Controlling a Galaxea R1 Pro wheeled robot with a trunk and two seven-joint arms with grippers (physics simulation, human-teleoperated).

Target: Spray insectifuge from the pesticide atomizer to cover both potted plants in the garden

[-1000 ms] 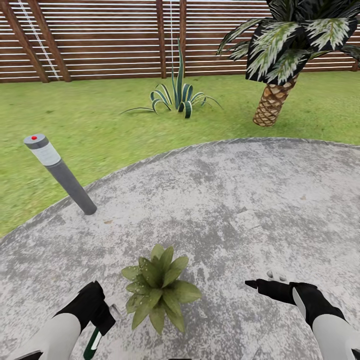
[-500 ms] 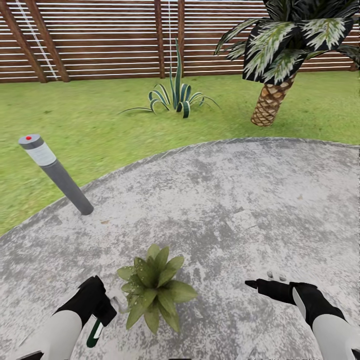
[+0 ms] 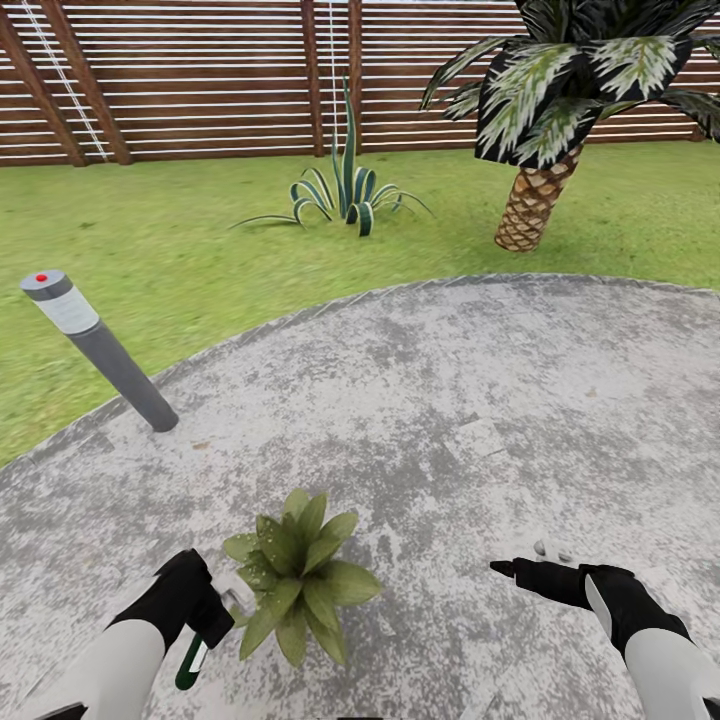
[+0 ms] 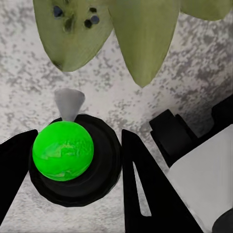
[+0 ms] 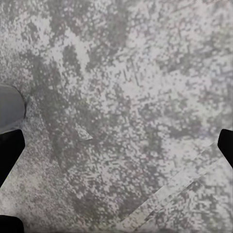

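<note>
The pesticide atomizer (image 3: 193,660) is held in the left gripper (image 3: 205,610), its long axis tilted, with the dark green body and white label running down and back from the gripper and the grey spray head (image 3: 236,598) at the upper end, directed at the potted plant (image 3: 292,577). In the left wrist view the atomizer (image 4: 73,158) is seen end-on — a bright green rounded cap in a black collar, clamped between the two dark fingers (image 4: 143,189) — and its grey nozzle (image 4: 69,103) is aimed at the broad leaves (image 4: 109,34) just beyond it. Small dark droplets are seen on one leaf.

The potted plant is stood on the round grey paved patio (image 3: 450,400), just beside the atomizer's nozzle; its pot is hidden under the leaves, so what is held in it cannot be told. The right gripper (image 3: 510,569) is held low over the patio, well apart from the plant on its other side; its jaws stand apart with nothing between them, as is seen in the right wrist view, where the finger ends (image 5: 9,155) are spread wide over bare paving.

Beyond the plant, a grey bollard lamp (image 3: 95,345) is set at the patio's edge, and a spiky long-leaved plant (image 3: 345,185) and a palm (image 3: 535,190) are found on the lawn (image 3: 180,240) before the wooden slat fence (image 3: 200,80).
</note>
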